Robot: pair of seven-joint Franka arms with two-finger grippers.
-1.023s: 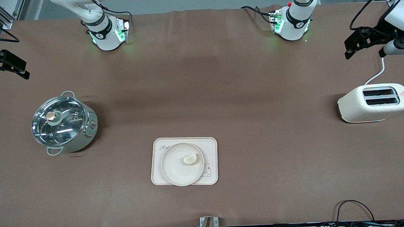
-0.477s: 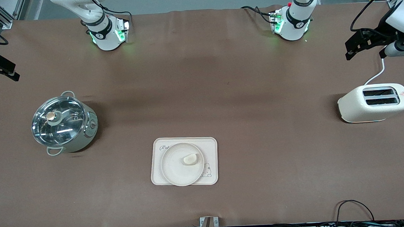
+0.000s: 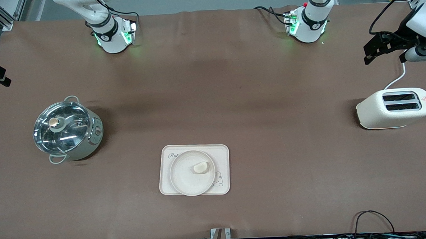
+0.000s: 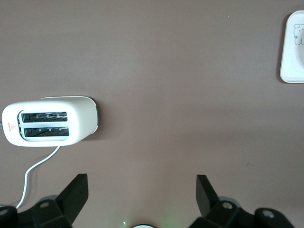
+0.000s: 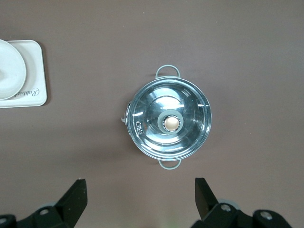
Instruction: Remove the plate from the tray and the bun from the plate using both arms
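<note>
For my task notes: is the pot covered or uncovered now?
Covered. A glass lid with a round knob sits flat on the pot.

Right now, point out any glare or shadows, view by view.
Front view: glare streaks on the pot's glass lid, a shadow beside the toaster. Right wrist view: ring reflections on the lid. Left wrist view: even light, a thin shadow along the toaster.

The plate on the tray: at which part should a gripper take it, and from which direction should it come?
Probably by the raised rim of the plate, on the bare arc away from the bun, which lies off-centre toward the left arm's end. Come from above, one finger inside the rim, one outside. The plate is shallow and sits flat on the tray, so a level side approach would likely find little to pinch.
</note>
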